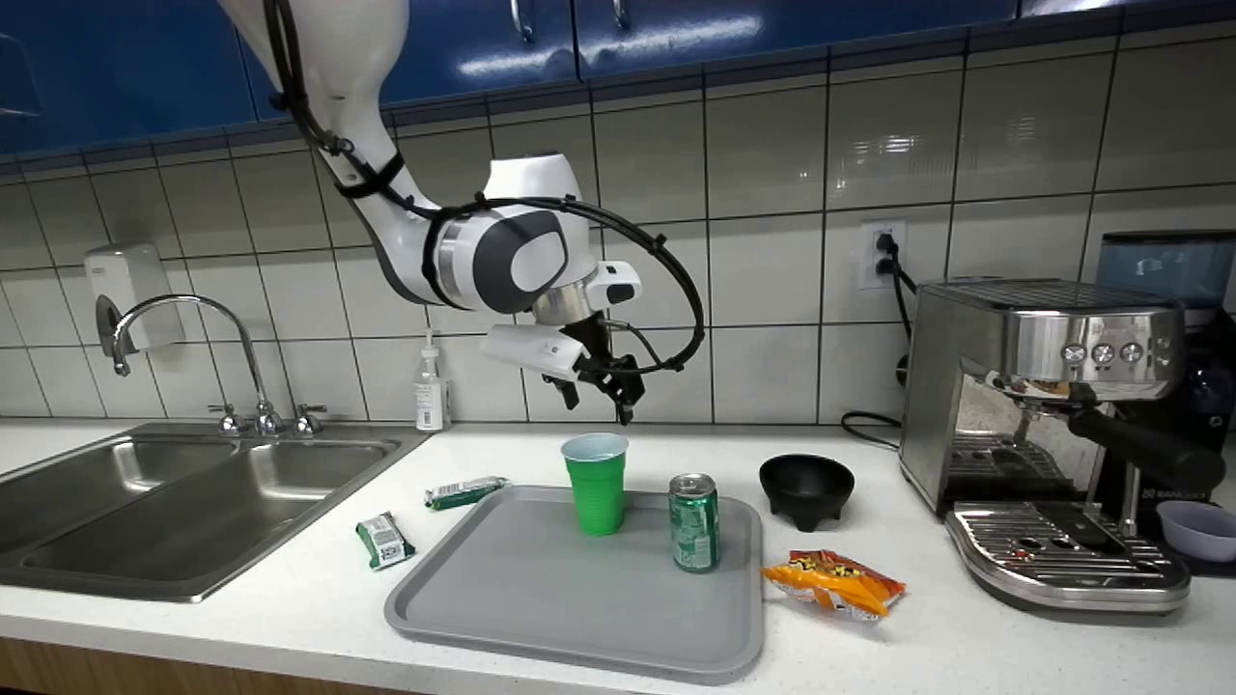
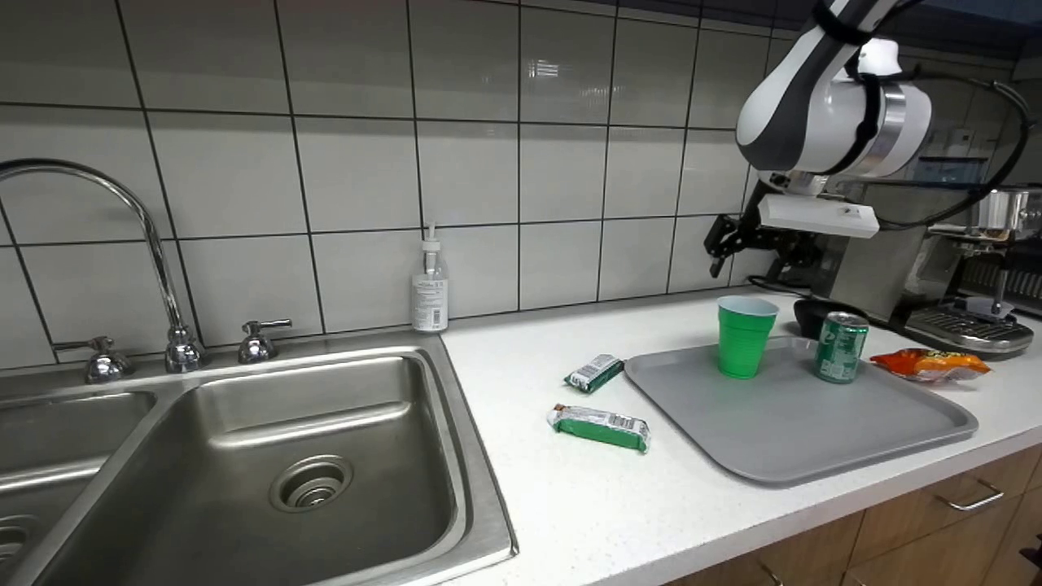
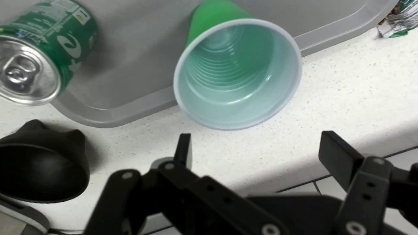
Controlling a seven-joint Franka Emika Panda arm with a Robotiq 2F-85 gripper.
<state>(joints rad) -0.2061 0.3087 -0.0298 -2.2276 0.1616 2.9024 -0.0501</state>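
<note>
Fingers [image 3: 338, 156] hang parted, empty, higher than nearby cup [image 1: 595, 492] on tray [image 1: 541, 598]; hover step, seemingly, any grasp calling for lowering.

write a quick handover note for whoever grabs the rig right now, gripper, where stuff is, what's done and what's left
Gripper: open, empty, raised and apart from the green cup.
Things: gray tray on the counter; black bowl, orange snack bag and two wrapped bars around it.
Done: cup and green can stand upright on the tray.
Left: bowl, bag and both bars are off the tray.
</note>
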